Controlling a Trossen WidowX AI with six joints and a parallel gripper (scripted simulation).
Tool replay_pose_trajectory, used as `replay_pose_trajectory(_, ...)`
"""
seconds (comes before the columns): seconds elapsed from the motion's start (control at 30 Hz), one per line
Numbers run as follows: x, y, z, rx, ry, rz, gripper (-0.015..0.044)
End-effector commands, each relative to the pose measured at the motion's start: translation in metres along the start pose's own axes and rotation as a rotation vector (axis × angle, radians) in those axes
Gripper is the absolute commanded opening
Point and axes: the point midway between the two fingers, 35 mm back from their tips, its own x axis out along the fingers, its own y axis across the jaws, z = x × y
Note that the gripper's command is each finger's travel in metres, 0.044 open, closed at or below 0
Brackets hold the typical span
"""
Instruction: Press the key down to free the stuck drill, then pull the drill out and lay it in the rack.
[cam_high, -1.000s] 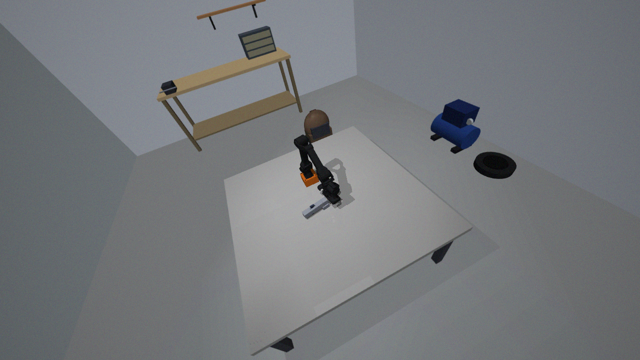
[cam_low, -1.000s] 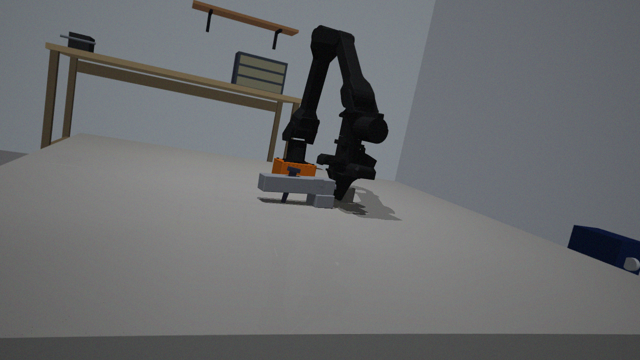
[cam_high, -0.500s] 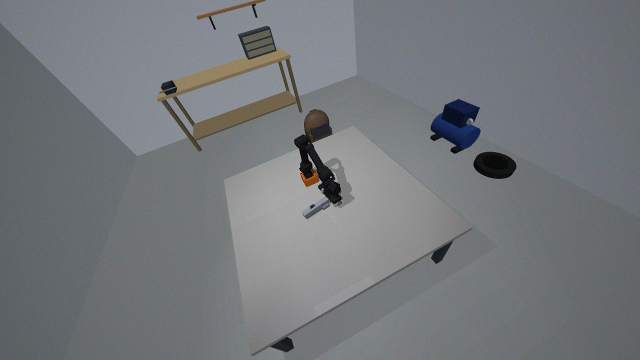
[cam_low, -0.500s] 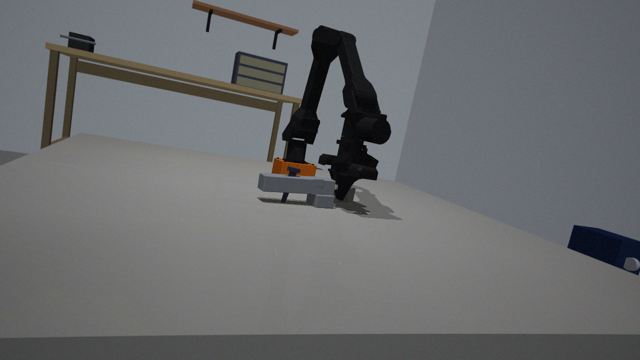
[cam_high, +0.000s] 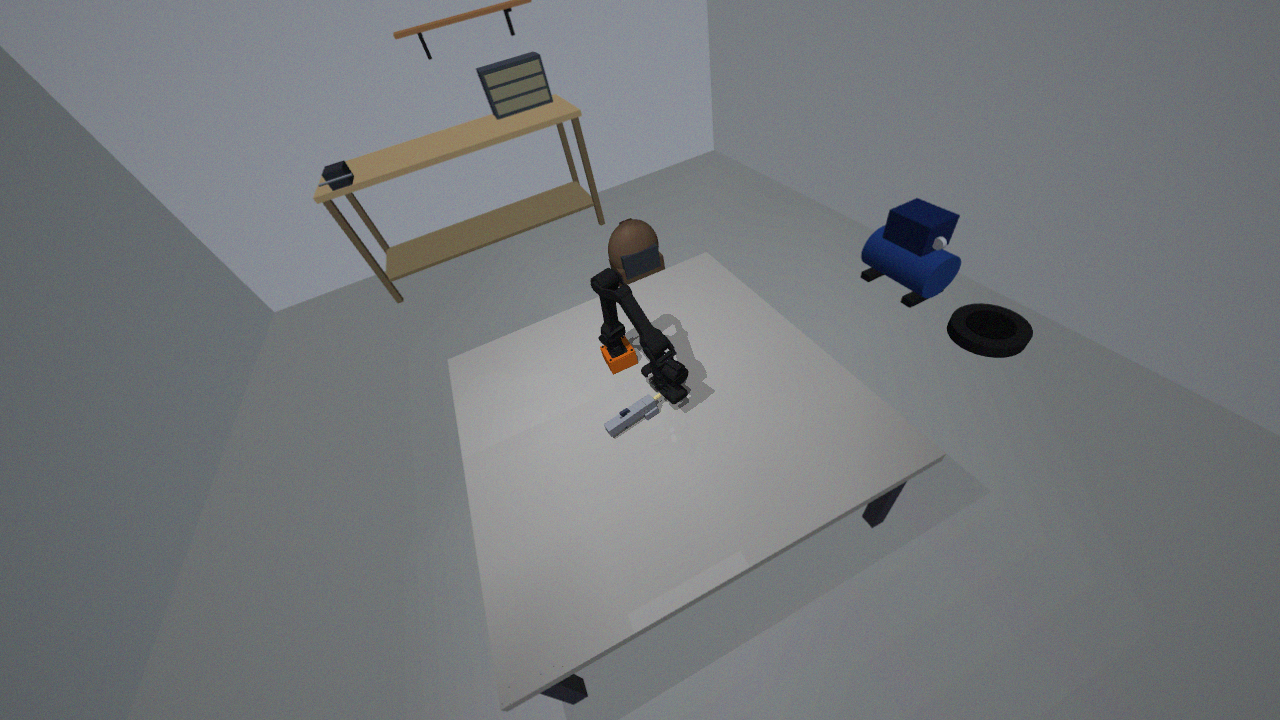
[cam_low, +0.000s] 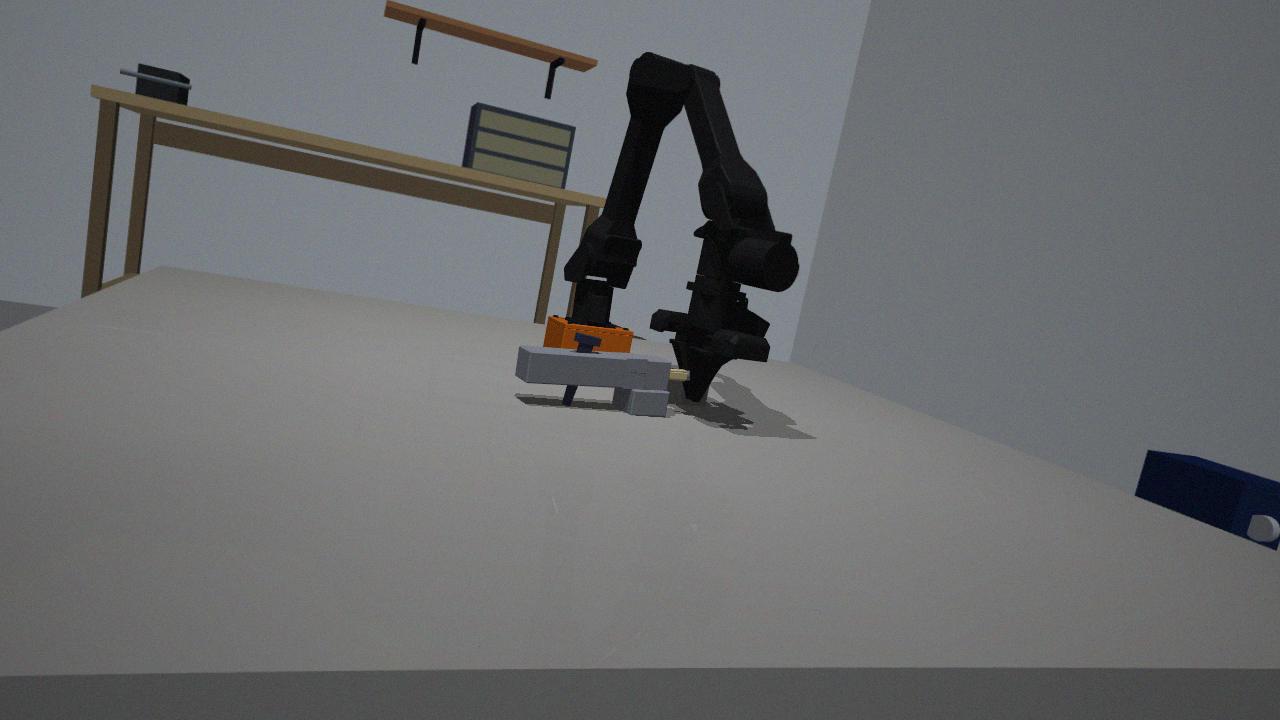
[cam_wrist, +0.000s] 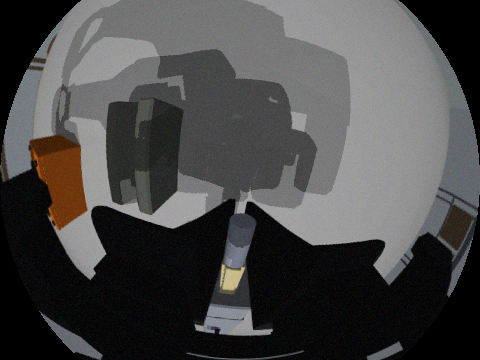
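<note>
The grey housing (cam_high: 633, 415) (cam_low: 595, 368) (cam_wrist: 225, 317) stands low on the table. The dark key (cam_high: 624, 412) (cam_low: 587, 342) passes through it, its head on top and its wedge end below. The drill (cam_wrist: 240, 242) is a grey cylinder with a yellow part (cam_high: 657, 396) (cam_low: 679, 375) (cam_wrist: 231, 280), which shows outside the housing's end. My gripper (cam_low: 694, 394) (cam_wrist: 240, 206) is shut on the drill, close beside the housing and low over the table. Whether the drill's rear end is still inside the housing cannot be told. The rack (cam_wrist: 162, 155), a dark block with two walls, stands left of the fingers in the wrist view.
The orange base (cam_high: 619, 359) (cam_low: 590, 336) (cam_wrist: 62, 180) of the arm stands behind the housing and left of the rack in the wrist view. The arm's shadow covers the table around the rack. A wooden bench (cam_high: 456, 140) (cam_low: 358, 154) and a blue compressor (cam_high: 913, 259) stand away from the table.
</note>
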Motion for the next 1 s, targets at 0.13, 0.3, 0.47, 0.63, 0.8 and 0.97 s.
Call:
replay_pose_trajectory(0.13,-0.002,-0.001,0.013,0.005,-0.006,-0.001,0.0)
replay_pose_trajectory(0.3,-0.001,0.0,0.012,0.001,-0.001,0.001,0.0026)
replay_pose_trajectory(0.47,-0.001,0.0,0.012,0.001,-0.001,0.001,0.0157)
replay_pose_trajectory(0.63,0.0,0.0,0.012,0.001,-0.001,0.001,0.0289)
replay_pose_trajectory(0.8,0.001,0.0,0.009,0.004,-0.005,0.0,0.042)
replay_pose_trajectory(0.97,0.002,0.0,0.006,0.005,-0.005,-0.001,0.044)
